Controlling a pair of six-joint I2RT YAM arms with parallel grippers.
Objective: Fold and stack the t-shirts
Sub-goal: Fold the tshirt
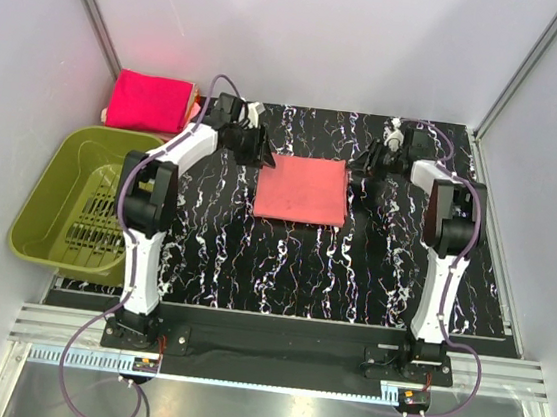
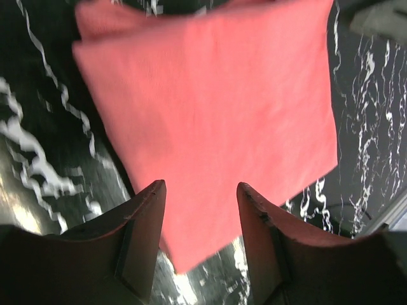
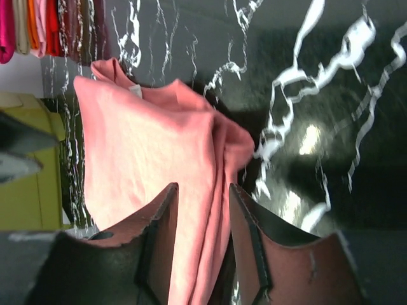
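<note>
A salmon-coral t-shirt lies folded into a flat rectangle in the middle of the black marbled table. My left gripper is open at its far left corner; in the left wrist view the fingers straddle a corner of the shirt from just above. My right gripper is open at the shirt's right edge; in the right wrist view the fingers stand either side of the bunched folded edge. A stack of folded magenta-pink t-shirts sits at the back left.
An olive-green plastic basket stands on the table's left side, also seen in the right wrist view. White walls close in the back and sides. The stack's edges show at the top left of the right wrist view.
</note>
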